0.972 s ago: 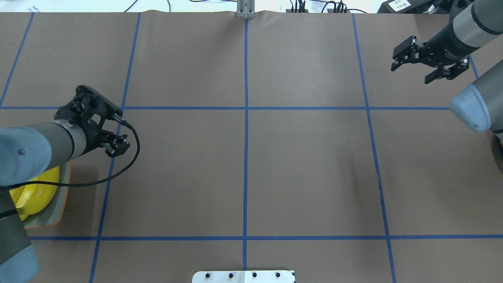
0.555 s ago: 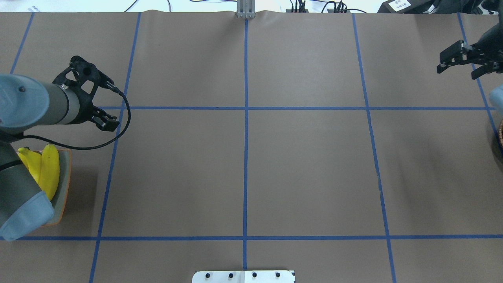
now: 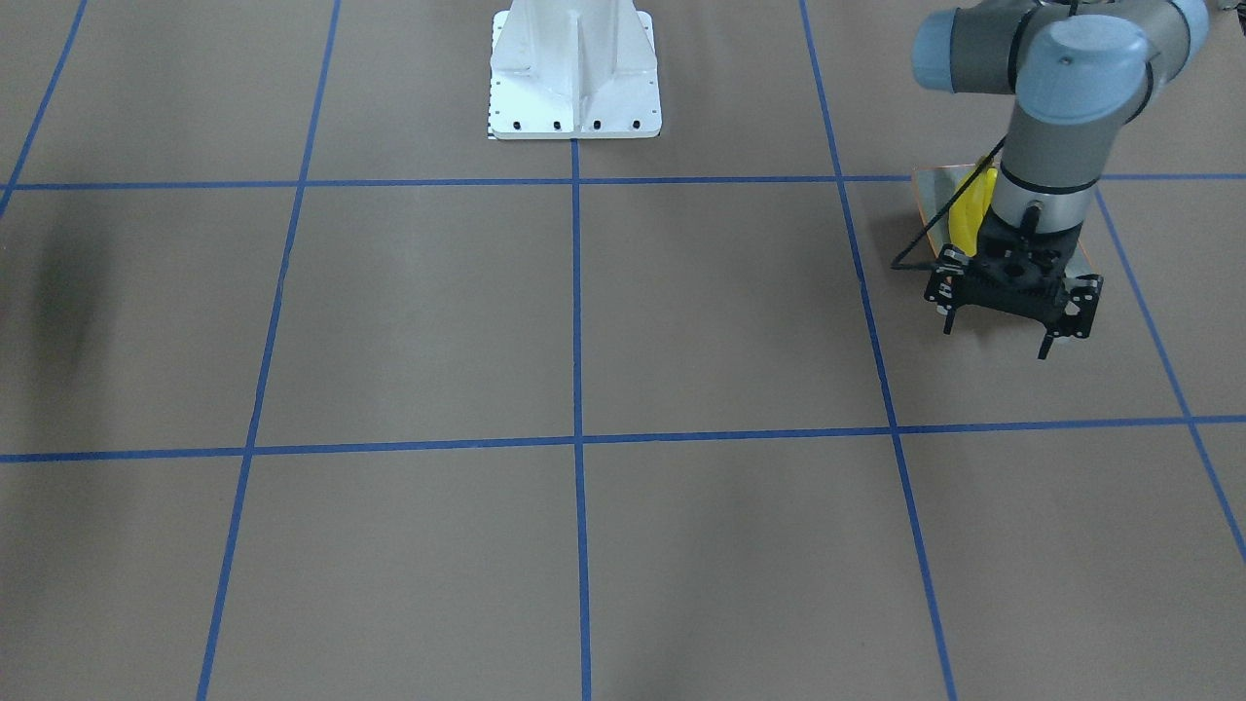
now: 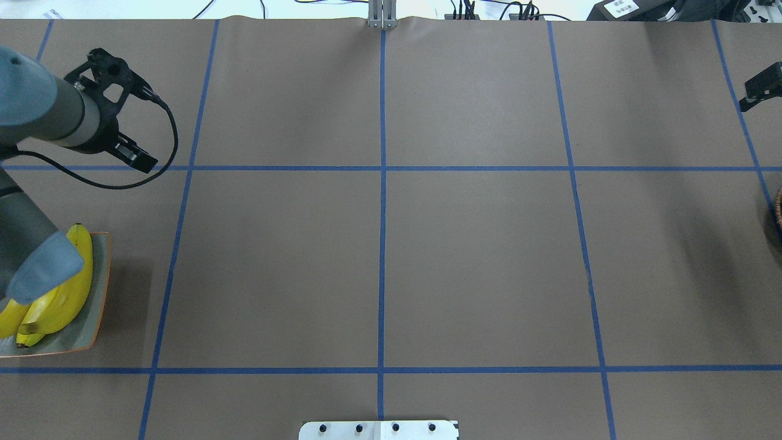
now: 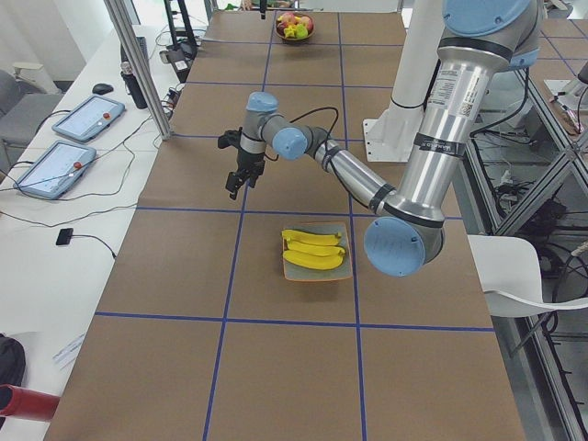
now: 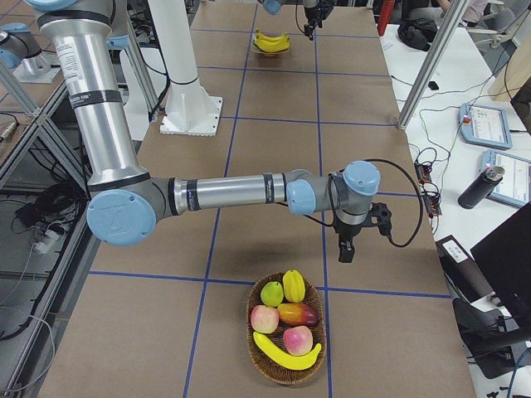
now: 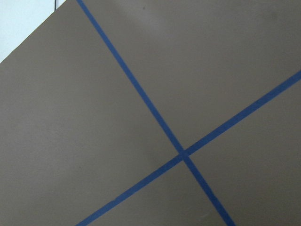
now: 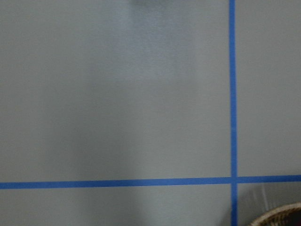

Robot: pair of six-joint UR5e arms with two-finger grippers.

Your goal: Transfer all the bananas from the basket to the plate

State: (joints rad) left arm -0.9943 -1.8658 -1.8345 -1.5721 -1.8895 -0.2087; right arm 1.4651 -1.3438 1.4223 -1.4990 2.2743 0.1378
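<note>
Left pincer [image 3: 995,341] off the plate [image 4: 91,330]; one banana [image 6: 286,354] still to move.

Over the last second the left pincer, jaws apart and empty, has swung away across the counter [image 4: 476,244], uncovering the bananas [image 5: 314,250] on the plate, three by my count. The right pincer [image 6: 347,245] has slid out toward the basket [image 6: 257,365]; its jaws are apart. The last banana lies there among other fruit [image 6: 264,318], so I judge one more fetch is needed.

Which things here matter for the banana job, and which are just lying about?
Job: curved yellow bananas on square grey-green plate; one yellow banana in woven brown basket.
Lying about: reddish apples, yellow-green pear, grey tablets.
</note>
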